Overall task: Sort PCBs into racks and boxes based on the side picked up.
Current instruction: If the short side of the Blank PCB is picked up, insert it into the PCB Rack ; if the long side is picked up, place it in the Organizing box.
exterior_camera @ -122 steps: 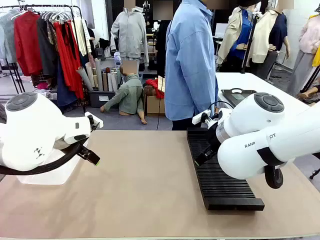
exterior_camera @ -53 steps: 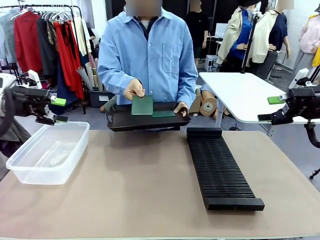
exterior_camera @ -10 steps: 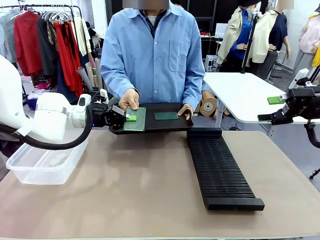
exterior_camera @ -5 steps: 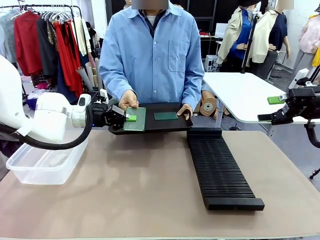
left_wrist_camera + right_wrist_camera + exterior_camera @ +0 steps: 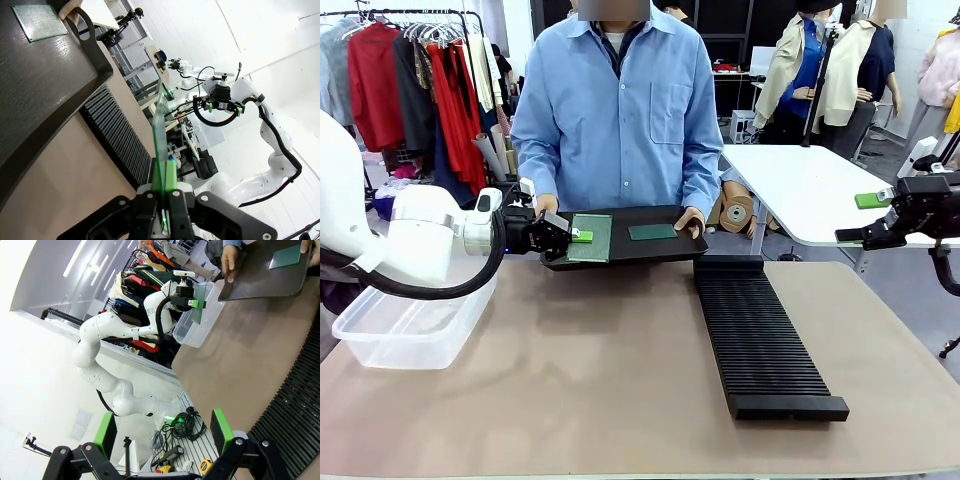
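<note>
As left tool [image 5: 580, 236] clamps PCB [image 5: 595, 240], upright, dotted face towards front camera

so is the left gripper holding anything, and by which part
A PCB, pinched at one edge between the left gripper fingers. The right gripper is open, holding nothing.

Bright, even (wrist views overexposed)

Tray [image 5: 620, 252]: black plastic, grainy, semi-gloss. Rack [image 5: 760, 335]: black plastic, matt, ribbed. Box [image 5: 410, 340]: clear plastic, smooth, glossy. Table [image 5: 600, 380] top: tan, matt, smooth. PCB [image 5: 596, 242]: green, finely dotted face, dull. Person's shirt [image 5: 620, 120]: blue cloth, matt.
</note>
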Available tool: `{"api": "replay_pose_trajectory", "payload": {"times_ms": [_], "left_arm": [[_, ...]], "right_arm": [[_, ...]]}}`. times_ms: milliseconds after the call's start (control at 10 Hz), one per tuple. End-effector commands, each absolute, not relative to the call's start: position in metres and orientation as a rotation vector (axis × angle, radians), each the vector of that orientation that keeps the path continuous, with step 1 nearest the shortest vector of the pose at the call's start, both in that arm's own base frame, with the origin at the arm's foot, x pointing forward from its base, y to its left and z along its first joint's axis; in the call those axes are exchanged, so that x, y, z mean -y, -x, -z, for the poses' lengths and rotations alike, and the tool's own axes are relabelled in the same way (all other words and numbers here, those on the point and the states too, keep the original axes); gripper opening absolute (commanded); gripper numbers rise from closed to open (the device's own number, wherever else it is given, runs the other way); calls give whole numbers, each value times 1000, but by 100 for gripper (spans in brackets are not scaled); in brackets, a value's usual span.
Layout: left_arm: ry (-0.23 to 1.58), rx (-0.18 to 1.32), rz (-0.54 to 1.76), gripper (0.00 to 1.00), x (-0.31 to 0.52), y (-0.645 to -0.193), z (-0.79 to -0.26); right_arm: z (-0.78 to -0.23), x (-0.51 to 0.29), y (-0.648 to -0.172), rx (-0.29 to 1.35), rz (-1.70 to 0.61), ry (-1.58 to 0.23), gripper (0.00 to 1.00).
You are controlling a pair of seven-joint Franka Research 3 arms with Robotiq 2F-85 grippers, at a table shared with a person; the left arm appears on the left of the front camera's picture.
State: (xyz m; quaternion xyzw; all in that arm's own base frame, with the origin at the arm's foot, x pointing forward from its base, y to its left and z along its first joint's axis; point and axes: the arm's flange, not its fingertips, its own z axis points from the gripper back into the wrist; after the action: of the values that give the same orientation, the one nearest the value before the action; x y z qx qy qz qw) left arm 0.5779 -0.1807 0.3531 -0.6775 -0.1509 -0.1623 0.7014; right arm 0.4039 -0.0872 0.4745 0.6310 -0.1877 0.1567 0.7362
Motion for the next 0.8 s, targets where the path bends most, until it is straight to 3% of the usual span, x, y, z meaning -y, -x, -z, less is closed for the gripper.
{"api": "replay_pose_trajectory", "payload": {"times_ms": [0, 700], "left_arm": [[1509, 340, 361, 0, 181, -578, -355], [1509, 340, 361, 0, 181, -578, -355]], "right_arm": [[-477, 87, -404, 409, -341, -1393, 100], [-477, 87, -404, 409, -341, -1393, 100]]}}
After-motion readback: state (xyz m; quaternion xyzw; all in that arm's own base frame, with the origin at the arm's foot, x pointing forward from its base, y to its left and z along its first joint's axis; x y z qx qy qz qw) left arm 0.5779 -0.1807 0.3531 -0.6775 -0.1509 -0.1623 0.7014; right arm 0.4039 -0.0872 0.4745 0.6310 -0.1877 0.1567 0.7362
